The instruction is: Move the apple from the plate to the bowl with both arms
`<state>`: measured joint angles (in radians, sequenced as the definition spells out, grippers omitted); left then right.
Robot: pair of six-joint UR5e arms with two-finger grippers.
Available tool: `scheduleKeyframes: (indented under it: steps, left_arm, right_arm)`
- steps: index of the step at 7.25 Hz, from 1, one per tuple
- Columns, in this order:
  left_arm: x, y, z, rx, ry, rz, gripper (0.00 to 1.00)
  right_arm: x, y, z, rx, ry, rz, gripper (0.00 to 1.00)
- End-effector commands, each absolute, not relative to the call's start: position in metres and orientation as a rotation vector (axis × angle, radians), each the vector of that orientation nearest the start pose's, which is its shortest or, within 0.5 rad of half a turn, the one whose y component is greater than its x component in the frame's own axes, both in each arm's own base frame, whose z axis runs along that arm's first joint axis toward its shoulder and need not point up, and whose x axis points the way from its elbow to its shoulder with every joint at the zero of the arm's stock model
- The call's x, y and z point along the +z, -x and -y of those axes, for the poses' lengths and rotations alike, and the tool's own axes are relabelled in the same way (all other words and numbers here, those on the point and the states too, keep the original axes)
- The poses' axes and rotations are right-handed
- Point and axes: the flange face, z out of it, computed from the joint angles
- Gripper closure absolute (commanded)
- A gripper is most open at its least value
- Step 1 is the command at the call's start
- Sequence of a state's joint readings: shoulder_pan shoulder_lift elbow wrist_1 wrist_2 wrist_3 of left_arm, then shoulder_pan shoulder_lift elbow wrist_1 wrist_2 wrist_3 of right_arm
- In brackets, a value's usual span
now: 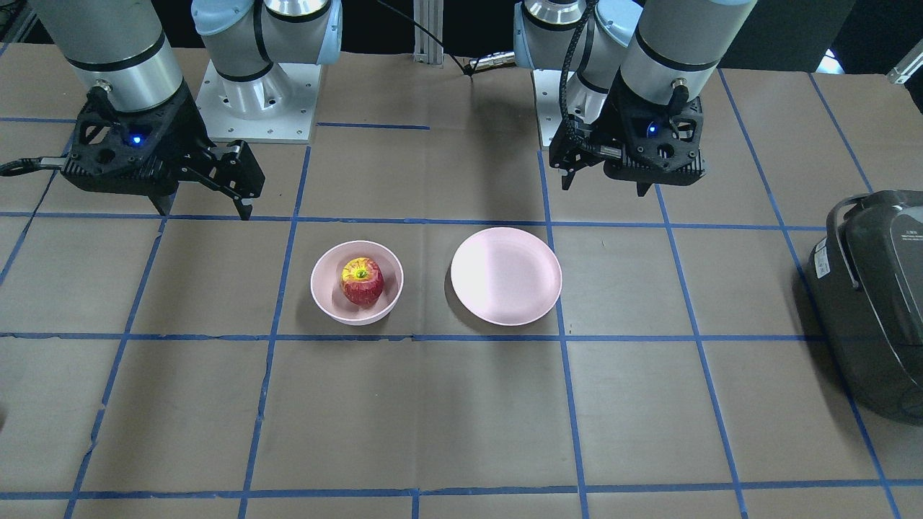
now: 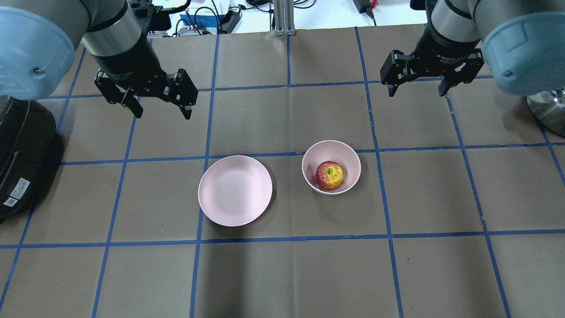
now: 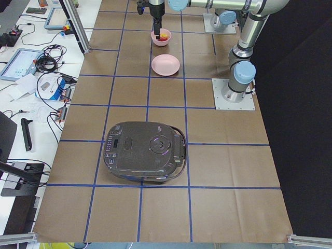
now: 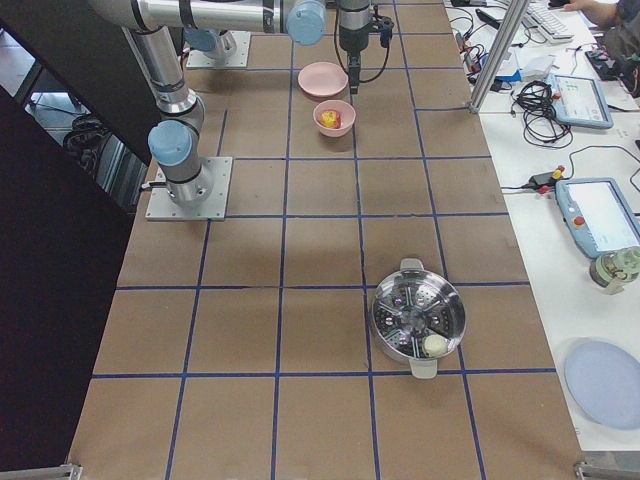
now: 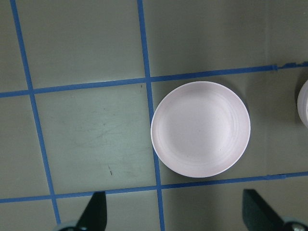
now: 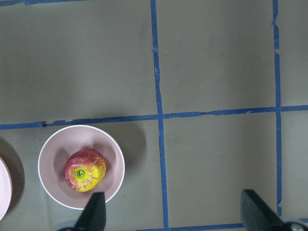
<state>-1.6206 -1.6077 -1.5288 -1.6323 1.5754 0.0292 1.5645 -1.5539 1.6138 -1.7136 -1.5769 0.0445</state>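
The red apple (image 1: pixel 362 281) with its yellow-green top sits in the deep pink bowl (image 1: pixel 326 290); both also show in the overhead view, apple (image 2: pixel 329 175) and bowl (image 2: pixel 310 161). The flat pink plate (image 1: pixel 506 275) lies empty beside the bowl, on the robot's left side (image 2: pixel 235 190). My left gripper (image 2: pixel 163 115) is open and empty, raised beyond the plate (image 5: pixel 200 128). My right gripper (image 2: pixel 416 92) is open and empty, raised beyond and to the right of the bowl. The right wrist view shows the apple (image 6: pixel 85 170) in the bowl (image 6: pixel 52 153).
A dark rice cooker (image 2: pixel 22 154) stands at the table's left end (image 1: pixel 876 295). A steel steamer pot (image 4: pixel 418 318) stands far off at the right end. Brown paper with blue tape lines covers the table. Cables and tablets lie beyond the far edge.
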Motion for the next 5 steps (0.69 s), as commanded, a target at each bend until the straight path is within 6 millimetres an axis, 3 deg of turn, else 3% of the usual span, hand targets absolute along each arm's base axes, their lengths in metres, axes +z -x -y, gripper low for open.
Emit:
scheduleKeyframes:
  steps: [1,5]
  left_arm:
    - [0.4832,0.1588,0.494,0.091,-0.125,-3.132,0.0]
    - [0.4804,0.1644,0.4947,0.097,-0.115,-3.141,0.0]
  right_arm:
    - [0.473,-0.1296,0.5071,-0.13,-0.08,-3.142,0.0]
    - [0.4771,-0.1288,0.5072,-0.138,-0.082,-3.142,0.0]
